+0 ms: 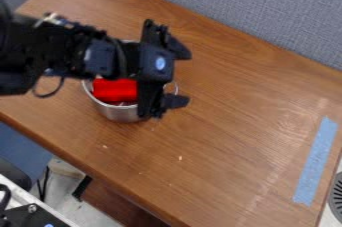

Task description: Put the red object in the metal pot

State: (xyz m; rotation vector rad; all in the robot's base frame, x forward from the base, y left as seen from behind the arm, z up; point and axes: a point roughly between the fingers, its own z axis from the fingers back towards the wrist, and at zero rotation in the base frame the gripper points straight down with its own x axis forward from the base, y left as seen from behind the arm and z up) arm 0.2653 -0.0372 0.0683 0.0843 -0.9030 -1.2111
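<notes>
Left of the pot: your arm [54, 56] reaches in over the worktop [227, 131], dark and blurred, hiding the pot's far rim and left side.
Red object [115, 90]: it sits inside the metal pot [127, 109], lying across the opening with its top about level with the rim; only part of it shows past the gripper.
Pot: small, shiny, straight-walled, standing upright on the worktop; its near wall is what you can see.
Gripper [163, 89]: over the pot's right side, pointing down at a slant. The frame is too blurred to read the jaws clearly; take them as spread wide, and nothing looks pinched between them. Whether a jaw tip touches the rim or the red piece you cannot tell.
How the red piece should handle: it looks smooth, stiff and light, probably plastic, so expect it to slip instead of giving under pressure. It is not fragile.
Where to take hold: if you need it again, pinch across the two flat faces near the middle, not the curved edge.
Pot under contact: light enough to slide or tip if you knock its rim, so come away cleanly.
Right of the pot: bare wood, then a strip of blue tape [313, 161] well apart.
</notes>
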